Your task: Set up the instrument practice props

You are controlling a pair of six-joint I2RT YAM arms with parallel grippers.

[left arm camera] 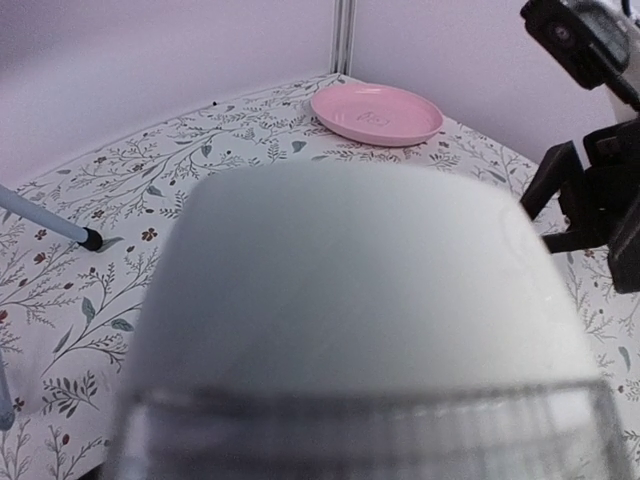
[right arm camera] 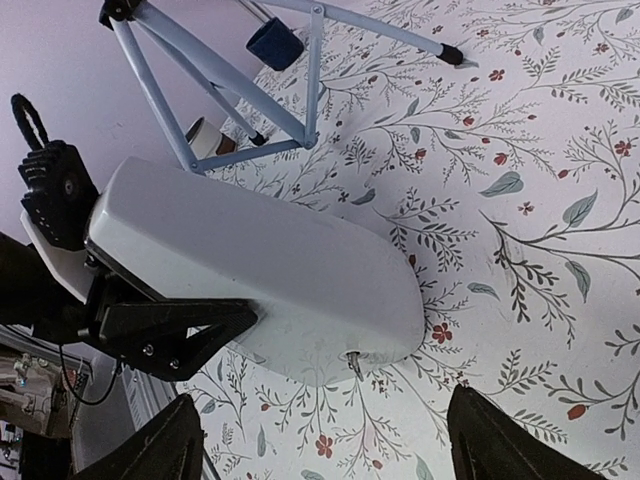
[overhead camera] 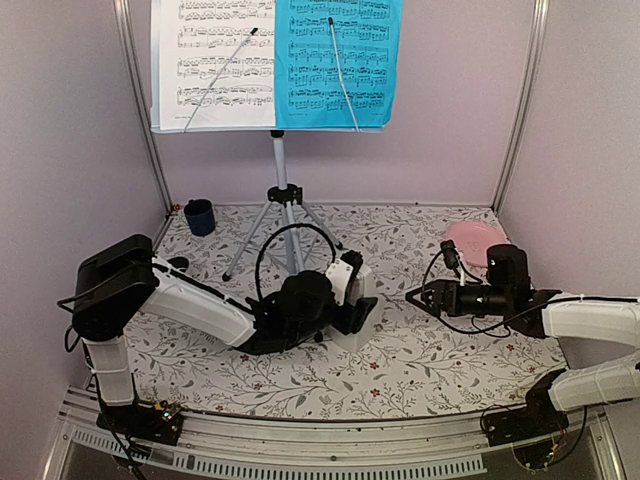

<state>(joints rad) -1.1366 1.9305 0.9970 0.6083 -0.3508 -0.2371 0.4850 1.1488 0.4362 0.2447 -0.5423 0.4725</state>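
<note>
Left tool [overhead camera: 352, 306] pinches the white metronome [right arm camera: 270, 285] at mid-surface [overhead camera: 400, 370], just in front of the stand [overhead camera: 281, 165]. Right tool [overhead camera: 413, 295] has its fingers spread, pointing at the metronome, apart from it. Stand is upright at the back. White sheet [overhead camera: 215, 60] and blue sheet [overhead camera: 340, 60] are side by side on it.

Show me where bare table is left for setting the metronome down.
Free: the near strip of tablecloth between the two arm bases, and the patch between the tripod legs and pink plate. Crowded: the centre, where the held metronome is between those legs and the right end effector.
</note>
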